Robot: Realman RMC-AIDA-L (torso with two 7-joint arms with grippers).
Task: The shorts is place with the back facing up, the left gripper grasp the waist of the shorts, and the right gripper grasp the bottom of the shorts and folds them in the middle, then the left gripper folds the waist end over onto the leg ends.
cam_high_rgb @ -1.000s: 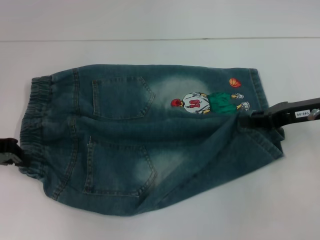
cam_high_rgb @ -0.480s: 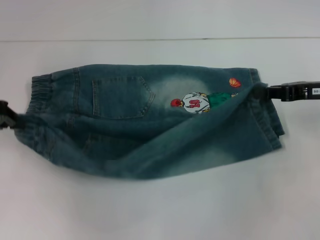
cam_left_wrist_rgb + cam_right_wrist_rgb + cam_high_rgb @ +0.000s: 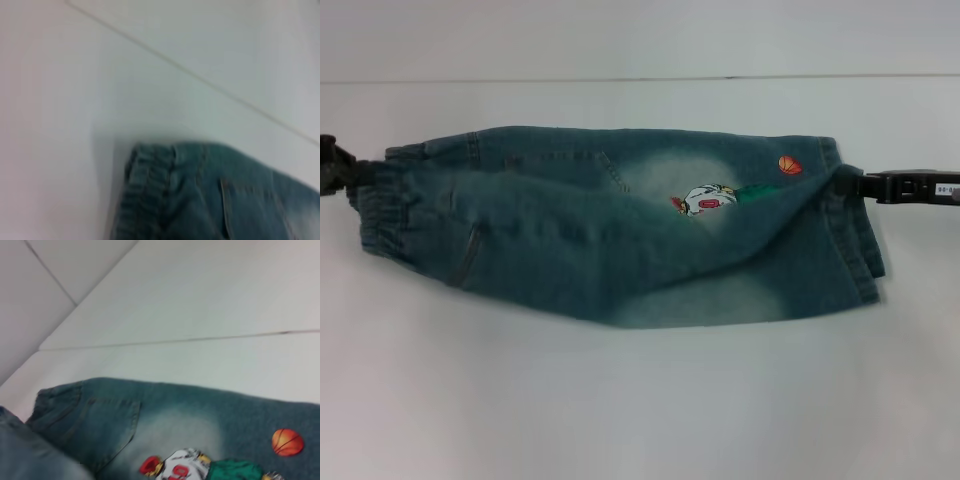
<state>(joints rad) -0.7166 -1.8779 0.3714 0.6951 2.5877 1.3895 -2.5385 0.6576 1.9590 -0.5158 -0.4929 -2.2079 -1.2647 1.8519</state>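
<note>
The blue-green denim shorts (image 3: pixel 620 250) lie across the white table, the near half drawn up and over the far half. That fold covers most of the cartoon print (image 3: pixel 705 200). My left gripper (image 3: pixel 350 172) is at the far left, shut on the wrinkled waist (image 3: pixel 385 205). At the right, my right gripper (image 3: pixel 842 184) is shut on the bottom of the shorts (image 3: pixel 865 255), close to the orange basketball print (image 3: pixel 789 165). The left wrist view shows the waist (image 3: pixel 145 190) from nearby. In the right wrist view I see a back pocket (image 3: pixel 105 425) and the print (image 3: pixel 175 467).
The white table (image 3: pixel 640 400) stretches in front of the shorts. A thin seam line (image 3: pixel 640 78) runs across it behind them.
Both grippers have moved away from me toward the far side, pulling the near half of the shorts over the far half. The back pockets and part of the print are now covered.
</note>
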